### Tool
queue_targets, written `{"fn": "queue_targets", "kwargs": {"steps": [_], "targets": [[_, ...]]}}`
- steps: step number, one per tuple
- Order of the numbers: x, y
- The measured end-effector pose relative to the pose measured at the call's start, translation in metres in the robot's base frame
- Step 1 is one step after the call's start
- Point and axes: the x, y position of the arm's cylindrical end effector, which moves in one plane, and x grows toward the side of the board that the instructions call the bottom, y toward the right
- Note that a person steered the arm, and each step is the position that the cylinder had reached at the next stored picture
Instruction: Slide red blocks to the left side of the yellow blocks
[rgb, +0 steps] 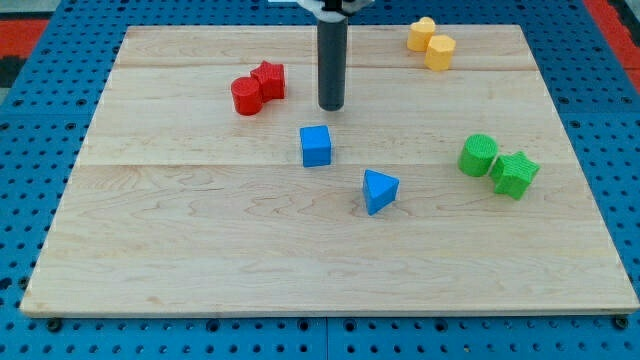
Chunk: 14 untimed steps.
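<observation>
The red cylinder (246, 97) and red star-shaped block (269, 79) touch each other at the worktop's (200, 250) upper left. The two yellow blocks (431, 43) sit together, well apart at the view's top right. My tip (331, 106) rests just right of the reds, above the blue cube (315, 145). The end effector is a plain rod, without jaws.

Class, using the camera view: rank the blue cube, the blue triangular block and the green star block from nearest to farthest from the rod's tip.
Measured from my tip:
1. Blue cube: just below the tip, slightly toward the view's left.
2. Blue triangular block: lower still, toward the view's right.
3. Green star block: far off at the view's right, beside the green cylinder.
</observation>
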Motion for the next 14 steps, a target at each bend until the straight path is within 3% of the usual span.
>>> {"fn": "queue_targets", "kwargs": {"steps": [4, 8, 10, 11, 12, 13, 14], "targets": [[0.014, 0.002], [0.011, -0.044], [0.028, -0.098], [0.068, -0.061], [0.057, 0.046], [0.056, 0.073], [0.042, 0.047]]}}
